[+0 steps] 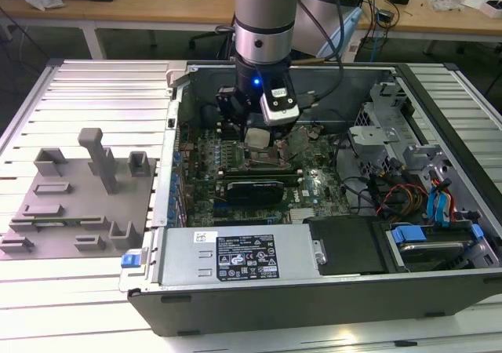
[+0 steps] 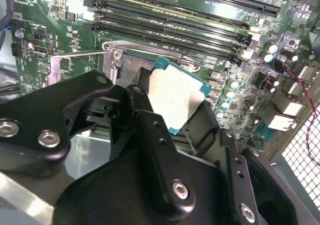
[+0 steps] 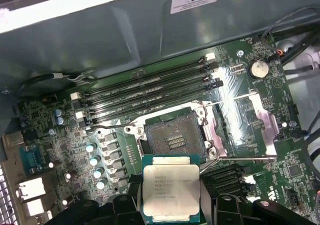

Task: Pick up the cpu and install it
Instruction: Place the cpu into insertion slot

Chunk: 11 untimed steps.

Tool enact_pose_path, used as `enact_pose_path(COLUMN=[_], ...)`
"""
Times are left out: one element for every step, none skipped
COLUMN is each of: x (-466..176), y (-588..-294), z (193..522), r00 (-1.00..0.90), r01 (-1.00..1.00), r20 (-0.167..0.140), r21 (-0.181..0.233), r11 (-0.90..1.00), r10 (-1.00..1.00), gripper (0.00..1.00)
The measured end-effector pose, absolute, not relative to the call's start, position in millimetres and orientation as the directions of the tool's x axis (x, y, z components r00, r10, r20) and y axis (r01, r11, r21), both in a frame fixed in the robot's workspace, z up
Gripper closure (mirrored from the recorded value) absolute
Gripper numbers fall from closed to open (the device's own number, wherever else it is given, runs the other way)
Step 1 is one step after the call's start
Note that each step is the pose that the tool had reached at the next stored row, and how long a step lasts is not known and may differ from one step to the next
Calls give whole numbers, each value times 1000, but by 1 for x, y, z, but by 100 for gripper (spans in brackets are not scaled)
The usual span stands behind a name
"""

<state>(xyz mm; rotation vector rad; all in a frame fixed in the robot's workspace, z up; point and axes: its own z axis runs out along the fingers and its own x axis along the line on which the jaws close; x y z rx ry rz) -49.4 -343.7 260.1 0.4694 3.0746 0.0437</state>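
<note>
Lab: robot arm (image 1: 264,23), opened computer case (image 1: 314,300), cluttered workbenches (image 1: 141,12).

The arm (image 1: 264,12) hangs straight down from above, and its wrist (image 1: 263,55) shows a small blue light (image 1: 256,81). The gripper (image 1: 257,139) points down. Its black fingers (image 2: 143,82) seem to pinch the cpu (image 3: 171,190) by two edges.

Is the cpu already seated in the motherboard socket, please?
No; in the first wrist view the gripper holds the cpu apart from the socket, whose contact bed lies bare.
</note>
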Motion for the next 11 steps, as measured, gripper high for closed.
enact_pose_path(x=[-49, -49, -49, -49, -49, -49, -49, -49, -49, -49, -49], y=[-344, -344, -344, -344, -344, -344, -344, -344, -344, -344, -344], z=[260, 260, 260, 260, 260, 260, 260, 260, 260, 260, 260], r00=[-952, -951, -948, -946, -941, -934, -922, -908, -901, -893, -880], r01=[303, 309, 317, 323, 337, 355, 386, 417, 433, 448, 474], r20=[-26, -26, -26, -26, -26, -26, -26, -26, -26, -26, -26], r21=[32, 32, 32, 32, 32, 32, 32, 32, 32, 32, 32], r11=[953, 951, 948, 946, 941, 934, 922, 908, 901, 893, 880], r10=[303, 310, 318, 324, 338, 356, 387, 418, 434, 449, 475], gripper=[45, 45, 45, 45, 45, 45, 45, 45, 45, 45, 45])
